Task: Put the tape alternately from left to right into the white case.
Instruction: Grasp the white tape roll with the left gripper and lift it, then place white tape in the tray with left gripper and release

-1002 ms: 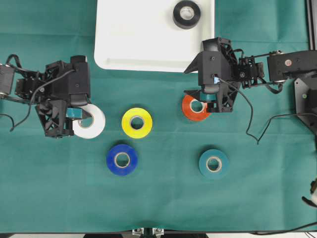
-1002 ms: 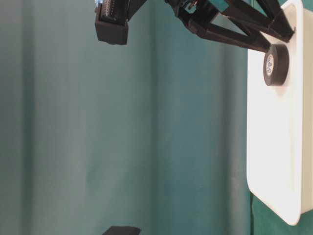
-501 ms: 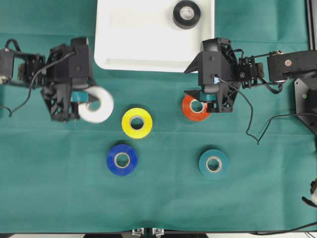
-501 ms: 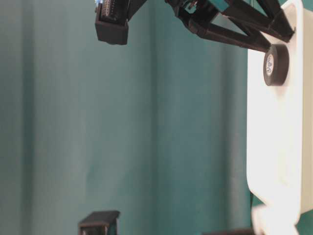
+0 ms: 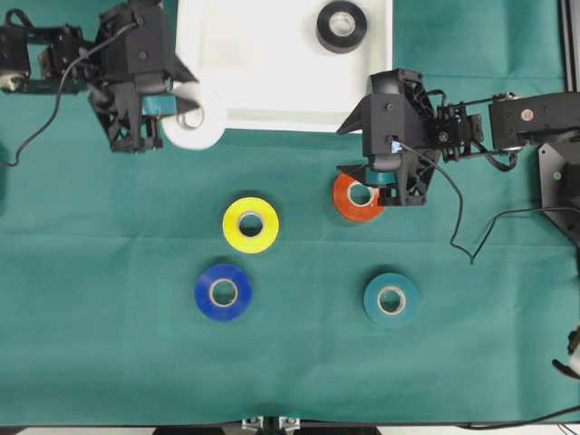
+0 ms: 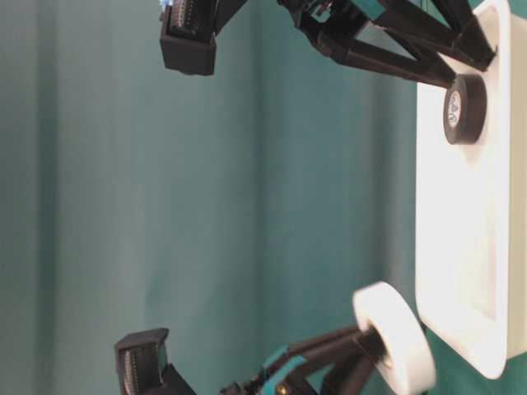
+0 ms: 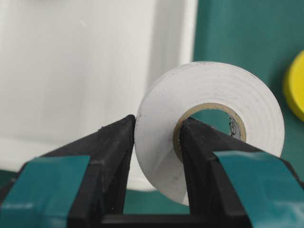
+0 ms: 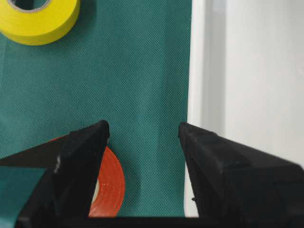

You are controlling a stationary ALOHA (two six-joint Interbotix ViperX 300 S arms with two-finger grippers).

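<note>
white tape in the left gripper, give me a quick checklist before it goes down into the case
1. Grip: left gripper shut on the white tape, one finger through the core, one outside: ok.
2. Position: the roll overlaps the near-left corner of the white case, not fully over the floor: not ok.
3. Height: the roll hangs off the cloth beside the rim in the table-level view: ok.
4. Landing space: only the black tape is inside, at the far right: ok.
5. Right gripper: open over the orange tape, away from the drop spot: ok.
</note>
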